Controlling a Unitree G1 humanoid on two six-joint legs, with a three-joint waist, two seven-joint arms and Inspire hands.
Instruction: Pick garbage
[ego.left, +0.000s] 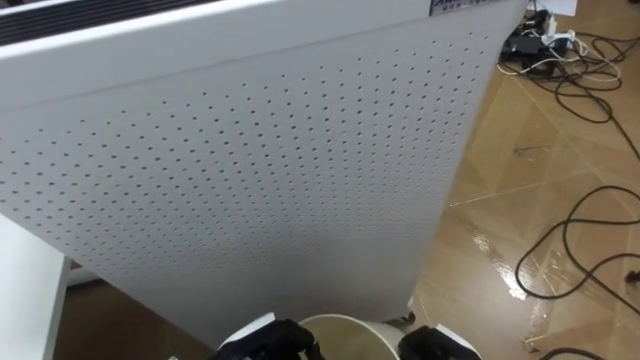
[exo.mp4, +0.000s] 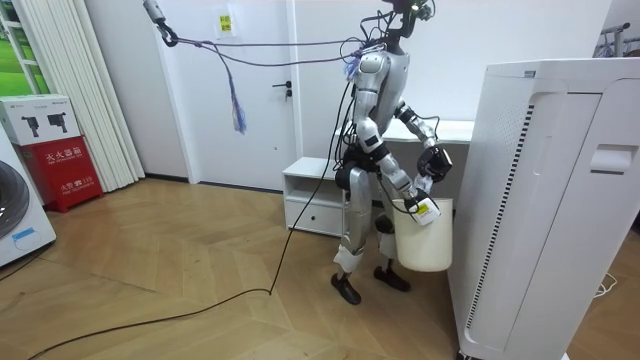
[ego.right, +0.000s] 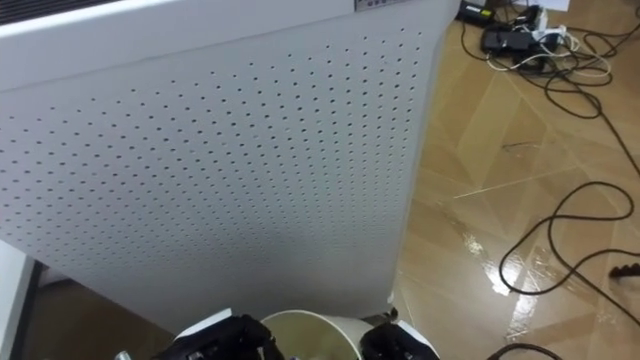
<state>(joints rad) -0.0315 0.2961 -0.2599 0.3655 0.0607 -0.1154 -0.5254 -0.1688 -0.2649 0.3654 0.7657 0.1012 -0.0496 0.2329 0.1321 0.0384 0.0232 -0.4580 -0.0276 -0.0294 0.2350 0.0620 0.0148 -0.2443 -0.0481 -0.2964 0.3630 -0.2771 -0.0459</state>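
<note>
I stand close in front of a tall white perforated cabinet (ego.left: 260, 170), also at the room view's right (exo.mp4: 545, 200). A white waste bin (exo.mp4: 422, 238) hangs before my legs, off the floor. Its round rim (ego.left: 345, 328) shows at the bottom of the eye views. My right hand (exo.mp4: 416, 203) is curled on the bin's rim, and it shows dark beside the rim (ego.left: 435, 345). My left hand (ego.left: 268, 340) sits at the rim's other side; in the room view it is a little above the bin (exo.mp4: 437, 160). The bin's inside is partly in view.
Wooden floor (ego.left: 540, 200) lies to my right, with black cables (ego.left: 580, 240) looping over it and a power strip (ego.left: 540, 42) further off. A low white shelf (exo.mp4: 312, 195) and a door (exo.mp4: 262, 90) are behind me. A red box (exo.mp4: 55, 150) stands at the room view's left.
</note>
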